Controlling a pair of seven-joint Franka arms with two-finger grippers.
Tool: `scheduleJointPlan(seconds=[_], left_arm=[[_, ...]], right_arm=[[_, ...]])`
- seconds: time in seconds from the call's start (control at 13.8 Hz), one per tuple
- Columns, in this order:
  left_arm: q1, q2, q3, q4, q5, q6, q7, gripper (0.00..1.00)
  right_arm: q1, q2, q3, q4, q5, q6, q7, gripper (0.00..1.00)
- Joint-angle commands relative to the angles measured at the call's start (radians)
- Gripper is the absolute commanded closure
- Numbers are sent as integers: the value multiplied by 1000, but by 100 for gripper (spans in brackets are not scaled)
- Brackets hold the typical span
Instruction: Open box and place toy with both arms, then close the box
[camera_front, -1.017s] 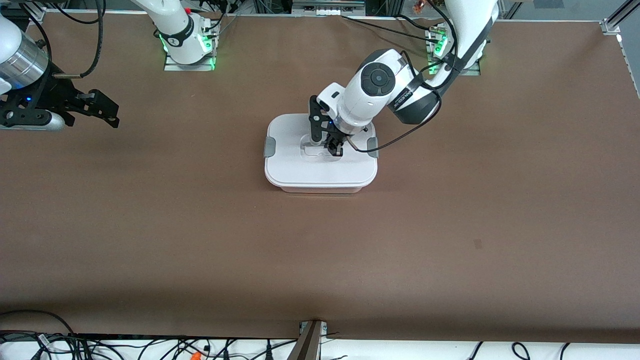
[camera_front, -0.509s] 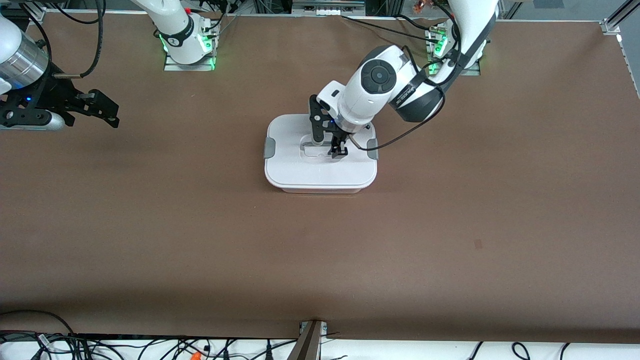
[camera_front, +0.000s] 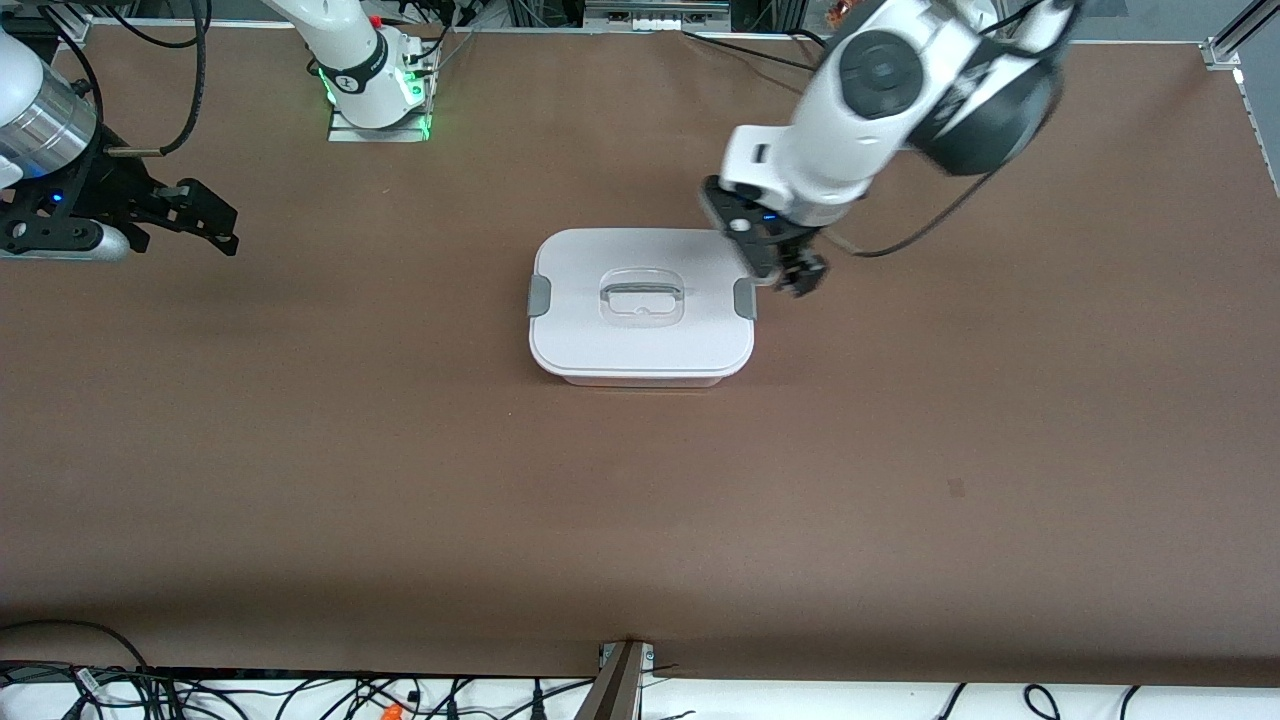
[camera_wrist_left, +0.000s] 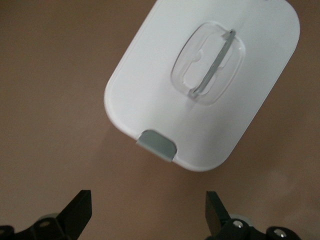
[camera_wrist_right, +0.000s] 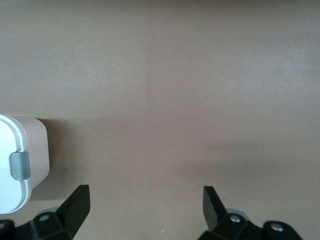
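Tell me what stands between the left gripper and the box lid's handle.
Nothing visible does. The left gripper, open, is up over the table beside the box at its grey clip; the handle lies bare.

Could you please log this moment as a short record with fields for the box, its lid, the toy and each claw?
box: box mid-table, closed
lid: white lid seated flat, handle free, grey clips at both ends
toy: not in view
left claw: left claw open, empty, raised over the table beside the box's end toward the left arm
right claw: right claw open, empty, waiting at the right arm's end of the table
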Motion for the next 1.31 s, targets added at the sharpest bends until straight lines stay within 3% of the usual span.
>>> scheduleJointPlan(seconds=[0.0, 0.22, 0.44, 0.58, 0.65, 0.87, 1.24], left_arm=[[159, -16, -4, 143, -3, -204, -25, 0], [247, -24, 20, 202, 55, -279, -31, 0], [178, -74, 238, 205, 22, -271, -39, 0], [33, -85, 420, 195, 19, -268, -77, 0], [26, -96, 437, 186, 20, -266, -141, 0], [31, -243, 446, -27, 39, -150, -334, 0], [31, -236, 460, -42, 40, -150, -339, 0]], right_arm=[[5, 4, -1, 22, -13, -22, 10, 0], [7, 5, 1, 22, -13, -22, 11, 0], [5, 5, -1, 22, -11, -22, 11, 0], [5, 5, 1, 22, -11, -22, 10, 0], [5, 4, 1, 22, -11, -22, 10, 0], [7, 4, 1, 22, -11, -24, 10, 0], [7, 4, 1, 22, -11, -24, 10, 0]])
